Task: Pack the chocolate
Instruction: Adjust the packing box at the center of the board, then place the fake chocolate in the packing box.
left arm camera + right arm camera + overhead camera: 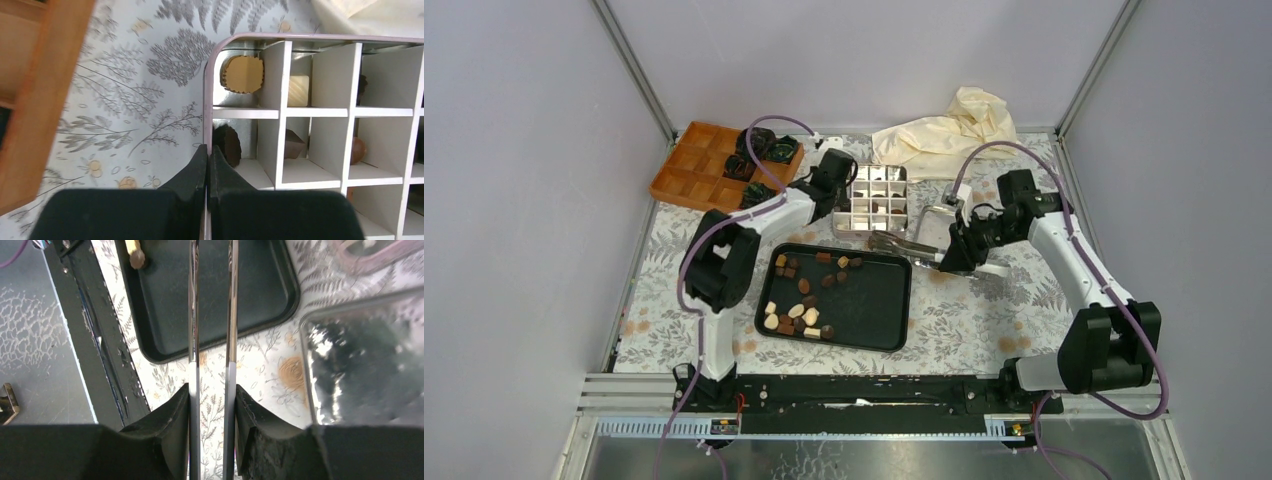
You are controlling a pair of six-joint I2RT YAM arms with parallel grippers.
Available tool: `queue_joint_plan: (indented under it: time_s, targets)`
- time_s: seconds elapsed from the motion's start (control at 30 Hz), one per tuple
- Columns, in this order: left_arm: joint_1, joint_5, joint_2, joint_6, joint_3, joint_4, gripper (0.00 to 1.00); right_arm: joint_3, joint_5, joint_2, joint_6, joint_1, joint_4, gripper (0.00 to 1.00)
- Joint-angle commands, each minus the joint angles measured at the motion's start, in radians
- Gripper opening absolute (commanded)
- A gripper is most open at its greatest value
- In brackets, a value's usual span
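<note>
Left fingers [192, 175] pinch the side wall of the divided box [272, 75]. A few chocolate pieces [243, 74] sit in its cells; most lie loose on the black tray [874, 320] beside it. Right fingers [175, 420] clamp steel tongs [194, 315] over the bench [984, 310].

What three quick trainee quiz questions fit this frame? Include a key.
1. True or false: the right gripper is shut on the metal tongs.
2. Most loose chocolate lies in: A a bowl; B the black tray; C a drawer.
3. Fill in: the left gripper clamps the rim of the ___.
Key: 1 true; 2 B; 3 divided box.
</note>
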Motion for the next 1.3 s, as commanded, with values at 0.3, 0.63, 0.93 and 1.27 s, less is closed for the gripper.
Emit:
queue_joint_plan:
  time_s: [0.3, 0.63, 0.93, 1.27]
  targets:
    - [-0.069, -0.312, -0.298, 0.085, -0.295, 0.605, 0.0, 0.313, -0.072, 0.026, -0.044, -0.003, -0.182, 0.0]
    - [-0.11, -0.383, -0.362, 0.175, -0.381, 0.731, 0.0, 0.36, 0.006, 0.022, -0.039, -0.003, -0.176, 0.0]
    - [-0.111, -0.344, -0.373, 0.064, -0.374, 0.632, 0.0, 0.407, 0.105, 0.067, -0.054, 0.037, -0.149, 0.0]
    - [-0.124, -0.351, -0.381, 0.048, -0.38, 0.616, 0.0, 0.486, 0.22, 0.148, -0.019, 0.149, -0.102, 0.0]
